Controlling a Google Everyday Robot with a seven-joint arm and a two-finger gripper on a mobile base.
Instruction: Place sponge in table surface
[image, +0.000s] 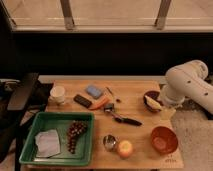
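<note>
Hovering by the bowl (149, 96), the gripper (167, 112), closure untellable, is well apart from the sponge (93, 91).

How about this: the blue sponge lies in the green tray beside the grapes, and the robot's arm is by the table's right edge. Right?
Not quite. The camera view shows the blue sponge lying on the bare wooden table, not in the green tray. The grapes do lie in that tray, and the arm's pincer is by the table's right edge.
</note>
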